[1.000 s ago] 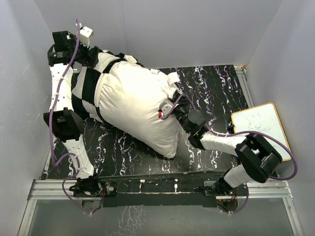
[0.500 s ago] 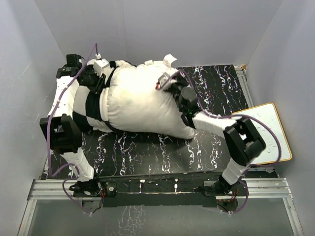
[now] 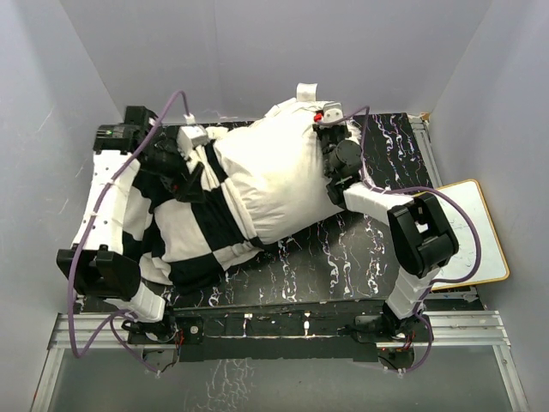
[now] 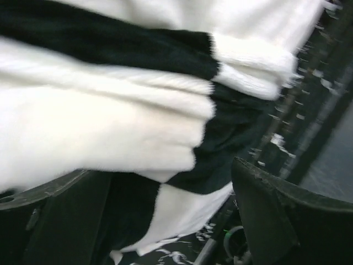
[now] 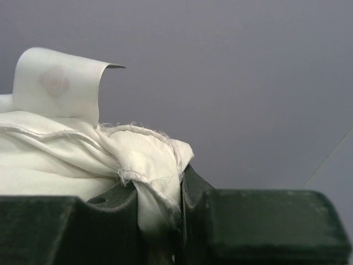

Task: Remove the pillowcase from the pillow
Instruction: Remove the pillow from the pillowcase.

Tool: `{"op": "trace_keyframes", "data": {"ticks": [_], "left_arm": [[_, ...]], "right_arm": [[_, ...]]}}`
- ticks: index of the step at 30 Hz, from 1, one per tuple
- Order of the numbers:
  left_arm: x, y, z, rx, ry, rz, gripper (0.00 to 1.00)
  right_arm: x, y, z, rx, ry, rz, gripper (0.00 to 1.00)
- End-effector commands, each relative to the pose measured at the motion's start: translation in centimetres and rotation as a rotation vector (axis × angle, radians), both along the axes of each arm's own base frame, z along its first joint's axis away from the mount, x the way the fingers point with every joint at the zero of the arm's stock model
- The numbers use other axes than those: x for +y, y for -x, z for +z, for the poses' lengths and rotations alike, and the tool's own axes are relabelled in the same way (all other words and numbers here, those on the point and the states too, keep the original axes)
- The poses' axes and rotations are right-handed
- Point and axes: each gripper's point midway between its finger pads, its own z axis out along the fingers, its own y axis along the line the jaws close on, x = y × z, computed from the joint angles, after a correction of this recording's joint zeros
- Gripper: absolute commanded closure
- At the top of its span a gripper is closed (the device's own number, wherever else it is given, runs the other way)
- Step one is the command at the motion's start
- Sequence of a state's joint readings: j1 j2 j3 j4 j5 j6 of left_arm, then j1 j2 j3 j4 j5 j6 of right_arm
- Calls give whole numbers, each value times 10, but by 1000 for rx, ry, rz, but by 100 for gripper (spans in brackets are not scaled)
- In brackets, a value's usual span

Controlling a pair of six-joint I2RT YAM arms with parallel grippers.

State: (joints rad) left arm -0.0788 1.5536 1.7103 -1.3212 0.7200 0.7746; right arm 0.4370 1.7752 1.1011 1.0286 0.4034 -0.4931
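Top external: pillow [image 3: 274, 172] half out of pillowcase [image 3: 197, 232]. My right claw [image 5: 165, 204] clamps pillow corner; left claw is open.

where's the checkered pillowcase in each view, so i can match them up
Top external: pillowcase left of centre, the pillow sticking out to its right.
Left wrist: fills most of the frame, bunched in front of the open left pincer.
Right wrist: not in it.
Shared landmark: black marbled table, also along the left wrist view's right side.

Top cam overhead, whole table [image 3: 360, 249]; L wrist cam close-up on pillowcase [image 4: 110, 127], R wrist prob. on pillow [image 5: 55, 160] corner.
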Motion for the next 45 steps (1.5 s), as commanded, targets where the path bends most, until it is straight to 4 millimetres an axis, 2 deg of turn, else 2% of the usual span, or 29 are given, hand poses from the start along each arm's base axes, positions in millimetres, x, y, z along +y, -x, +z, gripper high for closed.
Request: {"op": "trace_keyframes", "data": {"ticks": [1,3,5,9,11,12,15,18,21,24,26,30,33,36,38,41,43,45], "left_arm": [[77,-63,51,-300,-149,263,8],[115,-76,60,-364,-226,309,3],[144,-80,54,-352,-272,333,3],[201,-71,22,-279,-261,406,3],[214,-67,10,-265,-185,410,3],[214,-62,3,-249,-145,388,3],[196,-39,-24,-162,-66,237,3],[186,-31,-46,-137,-21,173,3],[185,-42,-68,-150,22,178,3],[194,-73,-76,-209,34,258,3],[198,-83,-82,-237,17,268,3],[186,-73,-111,-221,-69,146,3],[188,-70,-129,-247,-137,129,3],[188,-64,-136,-220,-139,117,24],[188,-63,-135,-198,-135,122,44],[203,-69,-128,-195,-160,181,72],[219,-74,-124,-189,-205,250,100],[237,-78,-121,-181,-258,319,100]], "right_arm": [[-21,72,141,-479,-274,91,92],[-24,77,142,-483,-270,94,92],[-27,79,141,-483,-258,99,92],[-28,80,135,-475,-241,132,92],[-27,79,133,-466,-232,160,92],[-25,80,133,-464,-228,175,92],[-19,80,130,-448,-201,205,92],[-12,81,127,-434,-167,239,92],[-2,82,123,-414,-147,294,92],[8,82,119,-389,-130,348,92],[14,83,116,-370,-116,377,92],[19,83,112,-344,-106,409,92],[21,83,108,-326,-97,422,92],[17,84,104,-311,-98,418,92],[11,83,101,-301,-106,404,92],[1,81,99,-285,-117,368,92],[-9,78,98,-269,-127,318,92],[-22,73,98,-253,-153,256,92]]}}
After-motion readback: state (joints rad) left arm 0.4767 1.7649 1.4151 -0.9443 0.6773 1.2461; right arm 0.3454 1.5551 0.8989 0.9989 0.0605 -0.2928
